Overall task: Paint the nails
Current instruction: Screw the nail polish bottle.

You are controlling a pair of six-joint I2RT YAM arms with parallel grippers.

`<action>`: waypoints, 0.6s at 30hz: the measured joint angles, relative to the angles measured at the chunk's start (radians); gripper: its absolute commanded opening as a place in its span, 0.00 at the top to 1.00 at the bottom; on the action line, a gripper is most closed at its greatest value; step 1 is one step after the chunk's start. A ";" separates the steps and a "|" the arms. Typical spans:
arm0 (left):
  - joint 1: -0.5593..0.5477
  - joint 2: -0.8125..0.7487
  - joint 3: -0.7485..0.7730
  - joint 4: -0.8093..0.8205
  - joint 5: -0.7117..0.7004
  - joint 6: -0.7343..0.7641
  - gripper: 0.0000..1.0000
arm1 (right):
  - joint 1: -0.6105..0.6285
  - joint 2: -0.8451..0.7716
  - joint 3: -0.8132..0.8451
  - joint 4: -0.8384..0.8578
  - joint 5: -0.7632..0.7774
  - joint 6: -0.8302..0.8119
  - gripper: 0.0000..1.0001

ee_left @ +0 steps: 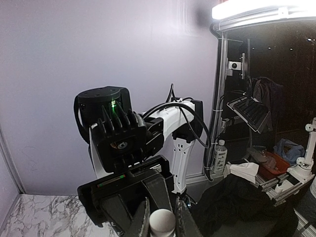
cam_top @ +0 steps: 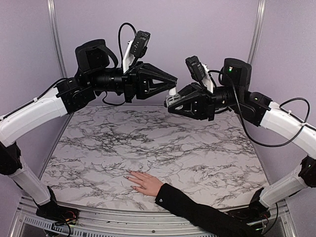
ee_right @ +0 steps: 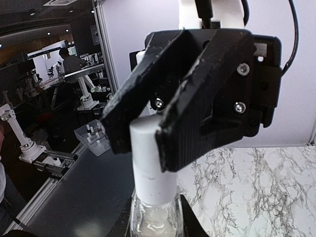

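High over the back of the marble table, both grippers meet on a small nail polish bottle. My left gripper (cam_top: 174, 85) (ee_left: 162, 220) is shut on its white cap (cam_top: 173, 92) (ee_left: 162, 221) (ee_right: 149, 163). Below it, my right gripper (cam_top: 171, 105) (ee_right: 154, 224) is shut on the clear glass body (ee_right: 154, 221). A pale hand (cam_top: 146, 183) in a black sleeve (cam_top: 197, 212) lies flat at the table's near edge, fingers pointing left. The nails (cam_top: 128, 174) show as tiny ovals at the fingertips, far below both grippers.
The marble table (cam_top: 197, 148) sits between lilac walls and metal frame posts (cam_top: 55, 39). Beyond the table's edge, the right wrist view shows a clear tray of small bottles (ee_right: 91, 138). A plastic water bottle (ee_left: 220, 155) stands off the table in the left wrist view.
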 measured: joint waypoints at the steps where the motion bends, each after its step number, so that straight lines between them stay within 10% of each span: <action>1: 0.000 0.000 -0.002 0.000 0.002 0.001 1.00 | 0.000 0.000 0.000 -0.003 -0.002 -0.008 1.00; 18: -0.018 0.005 0.005 -0.014 0.182 0.060 0.65 | 0.089 0.028 0.082 -0.052 -0.058 -0.113 1.00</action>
